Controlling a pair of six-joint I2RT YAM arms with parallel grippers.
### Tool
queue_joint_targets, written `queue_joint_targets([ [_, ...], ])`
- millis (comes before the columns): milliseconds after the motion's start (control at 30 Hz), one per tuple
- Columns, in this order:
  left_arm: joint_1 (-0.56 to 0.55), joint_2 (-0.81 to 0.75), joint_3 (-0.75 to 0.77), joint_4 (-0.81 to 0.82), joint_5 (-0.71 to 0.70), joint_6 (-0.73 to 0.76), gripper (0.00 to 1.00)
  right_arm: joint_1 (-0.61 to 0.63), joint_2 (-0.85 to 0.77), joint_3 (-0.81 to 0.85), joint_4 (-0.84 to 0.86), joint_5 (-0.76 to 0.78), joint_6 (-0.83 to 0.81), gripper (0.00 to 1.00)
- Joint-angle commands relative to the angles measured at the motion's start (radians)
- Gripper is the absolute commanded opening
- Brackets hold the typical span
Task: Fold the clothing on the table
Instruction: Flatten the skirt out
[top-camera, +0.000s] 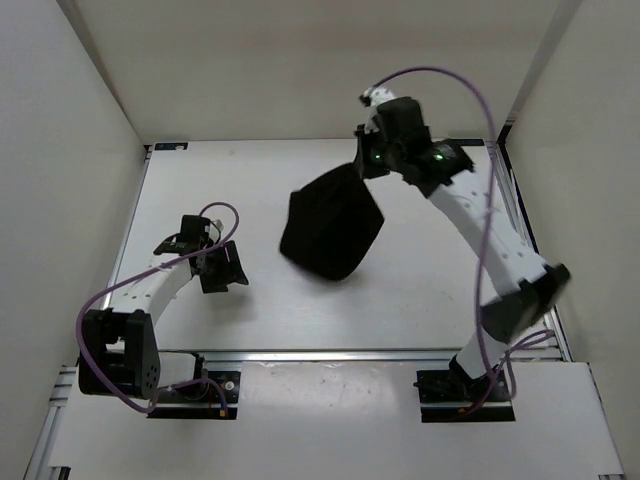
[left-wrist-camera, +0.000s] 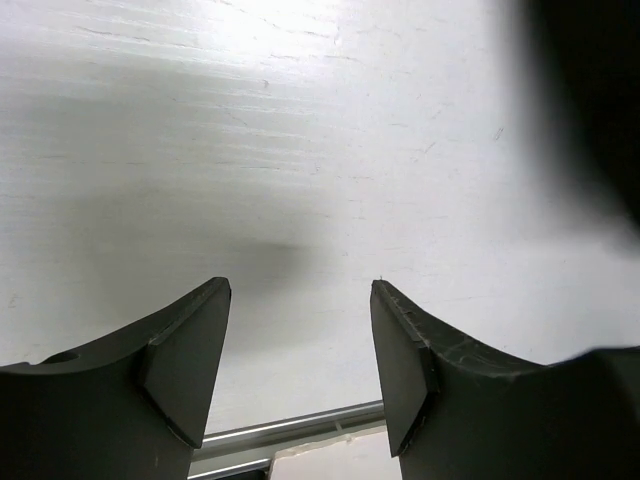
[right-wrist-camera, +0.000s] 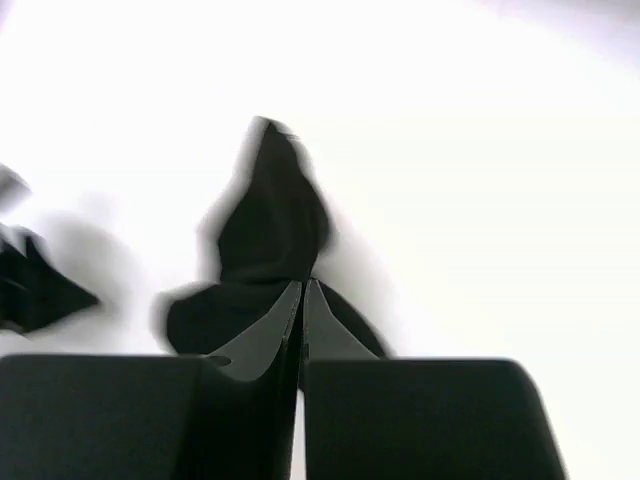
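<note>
The clothing (top-camera: 332, 225) hangs from the right gripper (top-camera: 366, 160) over the middle of the table (top-camera: 420, 295), blocking passage there. Bare table lies between it and the left gripper (top-camera: 222, 272), and between it and the right arm (top-camera: 470, 220). Walls (top-camera: 60, 150) hem both sides.

Enclosure: plain white panels on three sides, namely left wall (top-camera: 60, 220), back wall (top-camera: 320, 70) and right wall (top-camera: 595, 230), meeting in pale corner strips. Furniture: one white table (top-camera: 240, 180), with an aluminium rail (top-camera: 330, 354) along its near edge and a white board (top-camera: 330, 420) in front of that. Lighting: bright, diffuse; shadows soft-edged.
</note>
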Motion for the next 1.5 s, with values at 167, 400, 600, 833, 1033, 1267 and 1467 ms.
queue_joint_targets([
  [167,-0.018,0.026,0.018,0.024,0.022,0.011,0.69,0.15,-0.298,-0.195,0.353,0.409,-0.113,0.0],
  [400,-0.027,0.043,0.022,0.029,0.032,0.009,0.69,0.012,-0.213,-0.157,0.255,0.18,-0.015,0.0],
  [600,-0.021,0.039,0.016,0.024,0.028,0.019,0.68,-0.015,-0.105,-0.067,0.231,0.006,0.014,0.0],
  [833,-0.012,0.051,0.026,0.02,0.034,0.017,0.69,0.02,-0.148,-0.046,0.378,-0.097,-0.039,0.0],
  [1033,-0.024,0.059,0.041,0.021,0.034,0.019,0.68,0.05,-0.362,-0.313,0.678,-0.083,-0.076,0.0],
  [1267,-0.035,0.068,0.039,0.021,0.034,0.019,0.68,-0.026,-0.481,-0.514,0.59,-0.031,0.066,0.0],
  [1467,-0.031,0.045,0.018,0.021,0.026,0.017,0.69,-0.097,-0.767,-0.836,0.445,-0.003,0.234,0.0],
])
